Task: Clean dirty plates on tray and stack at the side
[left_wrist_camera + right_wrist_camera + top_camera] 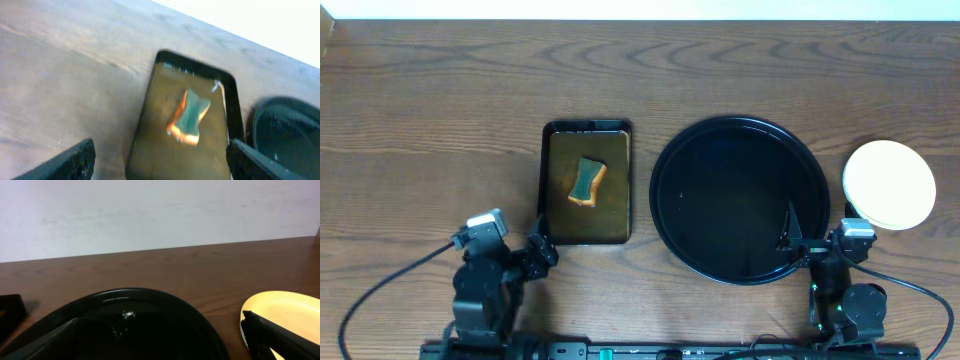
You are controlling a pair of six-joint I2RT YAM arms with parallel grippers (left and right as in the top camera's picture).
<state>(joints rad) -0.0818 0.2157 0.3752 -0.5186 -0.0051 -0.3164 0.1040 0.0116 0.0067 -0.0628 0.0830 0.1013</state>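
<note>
The large round black tray [665, 160] sits right of centre with nothing on it; it also shows in the right wrist view [135, 296]. A pale yellow plate [889, 184] lies on the wood tabletop to the right of the tray, and it looks clean in the right wrist view [285, 307]. No mint-green plate shows on its own; I cannot tell whether any lies under the yellow one. My left gripper [542, 250] is open and empty at the near-left corner of the rectangular tray. My right gripper [817, 248] is open and empty over the round tray's near-right rim.
A small rectangular dark tray [545, 180] with brownish liquid holds a green and orange sponge [587, 181], also seen in the left wrist view [190, 117]. Bare wood tabletop [430, 130] spreads to the left and behind. Arm bases and cables line the near edge.
</note>
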